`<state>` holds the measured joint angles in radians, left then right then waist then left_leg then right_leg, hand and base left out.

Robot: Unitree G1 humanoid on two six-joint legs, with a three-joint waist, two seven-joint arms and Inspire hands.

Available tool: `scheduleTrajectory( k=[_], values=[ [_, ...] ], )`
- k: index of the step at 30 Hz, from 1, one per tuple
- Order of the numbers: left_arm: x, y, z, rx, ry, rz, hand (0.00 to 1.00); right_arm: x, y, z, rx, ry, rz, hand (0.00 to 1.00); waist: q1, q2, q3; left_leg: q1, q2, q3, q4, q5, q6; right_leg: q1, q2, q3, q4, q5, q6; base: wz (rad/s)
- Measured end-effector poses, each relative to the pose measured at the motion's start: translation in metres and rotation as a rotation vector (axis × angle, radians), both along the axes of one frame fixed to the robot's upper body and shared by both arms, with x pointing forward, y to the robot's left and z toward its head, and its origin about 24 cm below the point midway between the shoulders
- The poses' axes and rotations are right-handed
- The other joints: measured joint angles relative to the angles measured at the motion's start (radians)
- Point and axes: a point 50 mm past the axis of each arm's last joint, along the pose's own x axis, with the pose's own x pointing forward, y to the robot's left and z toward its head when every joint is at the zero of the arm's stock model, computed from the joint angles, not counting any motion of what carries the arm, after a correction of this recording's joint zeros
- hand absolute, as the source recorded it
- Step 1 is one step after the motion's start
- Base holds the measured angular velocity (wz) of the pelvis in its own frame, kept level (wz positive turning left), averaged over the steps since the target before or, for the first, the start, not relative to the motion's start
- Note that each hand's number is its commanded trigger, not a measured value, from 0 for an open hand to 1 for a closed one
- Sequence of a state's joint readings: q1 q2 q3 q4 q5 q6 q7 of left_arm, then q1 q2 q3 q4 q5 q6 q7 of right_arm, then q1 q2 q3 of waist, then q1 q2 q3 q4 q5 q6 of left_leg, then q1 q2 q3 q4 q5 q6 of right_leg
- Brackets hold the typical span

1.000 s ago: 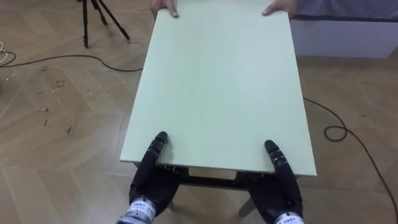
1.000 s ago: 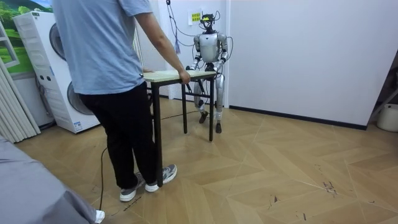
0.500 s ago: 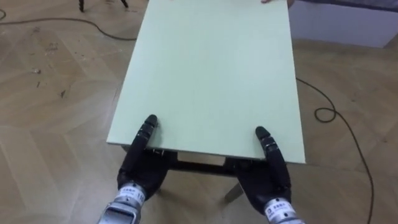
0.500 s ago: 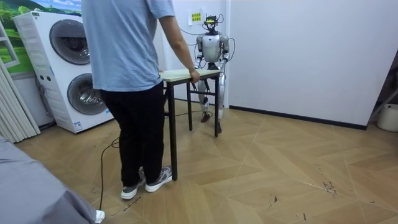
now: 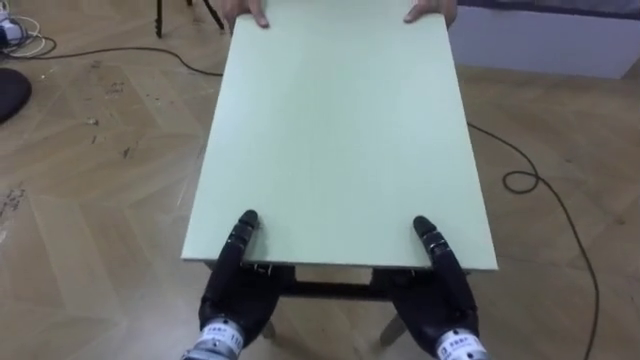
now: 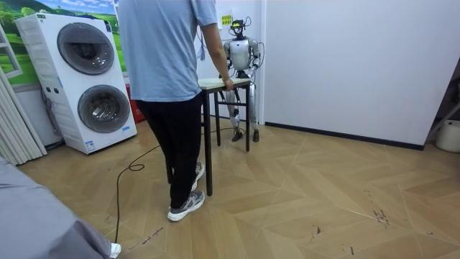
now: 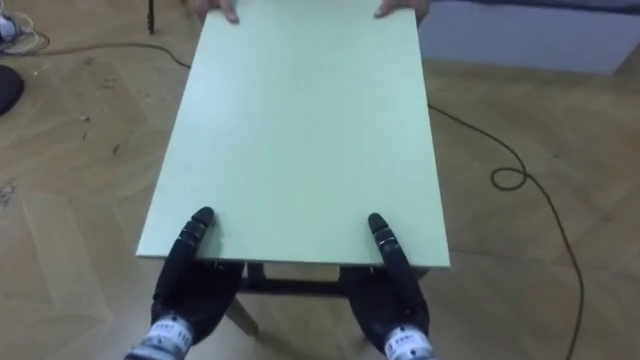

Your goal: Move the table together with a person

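The table (image 5: 340, 130) has a pale green top and dark legs and stretches away from me. My left hand (image 5: 233, 280) holds its near edge at the left, thumb lying on top and palm below. At the right of that same edge my right hand (image 5: 443, 295) grips the same way. A person's hands (image 5: 245, 12) hold the far edge at both corners. In the room view the person (image 6: 169, 72) stands at one end of the table (image 6: 228, 83), and I stand at the other end, close to the white wall.
A dark cable (image 5: 530, 180) loops on the wooden floor right of the table, and tripod legs (image 5: 160, 15) stand at the far left. A low white and purple piece of furniture (image 5: 560, 40) lies beyond the far right corner. Stacked washing machines (image 6: 93, 79) stand at the room view's left.
The person has walked towards me with the table, which has moved towards the wall behind me. Both my hands keep their hold on the near edge. The eye view has shifted.
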<state>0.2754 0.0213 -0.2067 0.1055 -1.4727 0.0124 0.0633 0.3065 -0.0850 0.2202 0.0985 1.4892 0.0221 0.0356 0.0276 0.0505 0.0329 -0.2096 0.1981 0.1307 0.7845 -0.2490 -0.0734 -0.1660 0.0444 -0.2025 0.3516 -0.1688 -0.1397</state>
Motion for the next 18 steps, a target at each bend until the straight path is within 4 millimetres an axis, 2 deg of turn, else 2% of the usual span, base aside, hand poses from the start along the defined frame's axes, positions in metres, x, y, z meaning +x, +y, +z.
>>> scheduleTrajectory(
  k=[3,4,6,7,8,9,10,11,12,13,14,15,16,18],
  values=[
    [0.001,-0.002,0.002,-0.003,-0.012,0.009,1.0,0.002,0.002,0.004,-0.004,-0.019,0.0,1.0,-0.01,0.015,0.0004,0.095,-0.006,-0.031,-0.022,-0.04,-0.018,-0.075,0.002,-0.004,0.057,0.005,0.002,-0.05],
    [0.001,-0.003,0.002,-0.005,-0.012,0.009,1.0,0.002,0.001,0.004,-0.008,-0.02,-0.003,1.0,-0.019,0.017,0.0,0.119,-0.019,-0.042,-0.065,-0.064,-0.032,-0.097,-0.001,-0.013,0.075,0.008,0.004,0.08],
    [0.001,-0.004,0.002,-0.008,-0.011,0.006,1.0,0.002,0.0,0.004,-0.01,-0.021,-0.005,1.0,-0.03,0.018,0.0002,0.137,-0.041,-0.063,-0.131,-0.094,-0.037,-0.12,-0.013,-0.018,0.079,0.023,0.007,0.04],
    [0.001,-0.006,0.002,-0.018,-0.01,0.008,1.0,0.002,-0.001,0.005,-0.016,-0.026,-0.004,1.0,-0.036,0.023,0.0,0.143,-0.046,-0.069,-0.127,-0.11,-0.034,-0.136,-0.019,-0.021,0.079,0.037,0.009,-0.04],
    [0.001,-0.007,0.002,-0.023,-0.008,0.009,1.0,0.003,-0.002,0.005,-0.02,-0.028,-0.003,1.0,-0.043,0.03,-0.0005,0.151,-0.043,-0.071,-0.118,-0.116,-0.026,-0.144,-0.019,-0.022,0.08,0.046,0.012,0.06],
    [0.001,-0.008,0.003,-0.032,-0.01,0.009,1.0,0.005,-0.003,0.007,-0.025,-0.034,-0.004,1.0,-0.055,0.045,-0.0021,0.176,-0.036,-0.078,-0.143,-0.137,-0.019,-0.166,-0.018,-0.028,0.082,0.064,0.021,0.14],
    [0.005,-0.008,0.006,-0.028,-0.023,0.004,1.0,0.007,-0.006,0.009,-0.031,-0.047,-0.003,1.0,-0.07,0.049,-0.0023,0.197,-0.038,-0.085,-0.204,-0.167,-0.015,-0.195,-0.022,-0.032,0.089,0.086,0.028,0.21],
    [0.008,-0.009,0.008,-0.026,-0.031,0.0,1.0,0.009,-0.007,0.011,-0.031,-0.053,-0.006,1.0,-0.072,0.049,-0.0021,0.198,-0.044,-0.085,-0.246,-0.182,-0.011,-0.215,-0.027,-0.033,0.095,0.097,0.034,0.2],
    [0.013,-0.011,0.011,-0.024,-0.04,-0.008,1.0,0.011,-0.007,0.013,-0.031,-0.067,-0.019,1.0,-0.078,0.047,-0.0024,0.198,-0.068,-0.085,-0.319,-0.195,0.006,-0.242,-0.043,-0.037,0.091,0.126,0.046,0.22],
    [0.017,-0.013,0.013,-0.022,-0.042,-0.012,1.0,0.012,-0.008,0.014,-0.035,-0.074,-0.029,1.0,-0.084,0.044,-0.0023,0.196,-0.09,-0.087,-0.367,-0.193,0.011,-0.255,-0.059,-0.04,0.068,0.16,0.058,0.18],
    [0.018,-0.014,0.013,-0.021,-0.041,-0.012,1.0,0.013,-0.009,0.014,-0.037,-0.076,-0.03,1.0,-0.087,0.044,-0.0022,0.193,-0.102,-0.087,-0.38,-0.187,0.029,-0.256,-0.06,-0.035,0.053,0.179,0.066,0.0],
    [0.018,-0.014,0.012,-0.026,-0.034,-0.013,1.0,0.012,-0.009,0.014,-0.039,-0.073,-0.03,1.0,-0.083,0.042,-0.0021,0.188,-0.124,-0.082,-0.393,-0.172,0.056,-0.254,-0.069,-0.016,0.021,0.215,0.075,-0.13],
    [0.017,-0.014,0.011,-0.03,-0.03,-0.014,1.0,0.012,-0.009,0.013,-0.039,-0.072,-0.03,1.0,-0.082,0.042,-0.0019,0.187,-0.127,-0.077,-0.401,-0.167,0.065,-0.253,-0.073,-0.008,0.008,0.229,0.079,-0.2],
    [0.015,-0.013,0.008,-0.034,-0.011,-0.014,1.0,0.009,-0.009,0.011,-0.035,-0.057,-0.031,1.0,-0.08,0.034,-0.0011,0.185,-0.163,-0.054,-0.411,-0.151,0.093,-0.252,-0.095,0.018,-0.017,0.27,0.095,-0.17]
  ],
)
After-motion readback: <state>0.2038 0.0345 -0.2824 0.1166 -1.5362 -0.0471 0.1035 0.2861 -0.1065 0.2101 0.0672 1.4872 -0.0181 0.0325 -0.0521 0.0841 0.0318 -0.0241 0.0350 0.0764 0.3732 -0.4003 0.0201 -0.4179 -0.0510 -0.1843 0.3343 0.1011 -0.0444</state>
